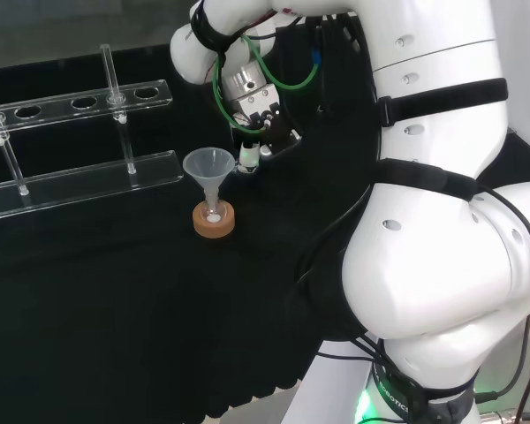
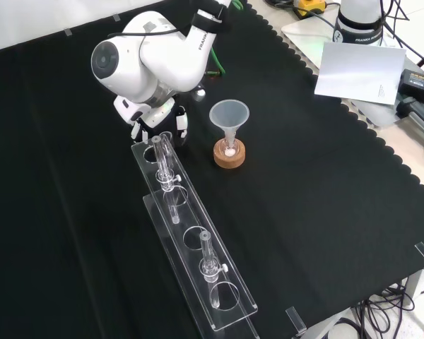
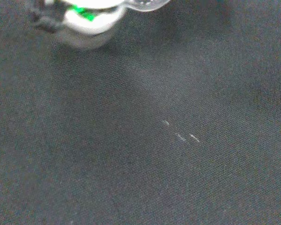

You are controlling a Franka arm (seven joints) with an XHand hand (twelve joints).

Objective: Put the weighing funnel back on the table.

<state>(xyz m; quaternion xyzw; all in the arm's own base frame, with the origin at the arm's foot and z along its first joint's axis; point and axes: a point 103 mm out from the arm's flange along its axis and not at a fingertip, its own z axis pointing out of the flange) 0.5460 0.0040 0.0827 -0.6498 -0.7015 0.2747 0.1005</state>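
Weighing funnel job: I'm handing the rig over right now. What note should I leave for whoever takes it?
Hand: low at the cloth, right of the funnel in the head view, by the rack's far end in the front view. Open or shut: cannot tell.
Weighing funnel: probably the clear piece beside the hand in the wrist view. Whether it is held or set down, cannot tell.
Done: hand is at placing height.
Left: lift away clear of funnel and rack.
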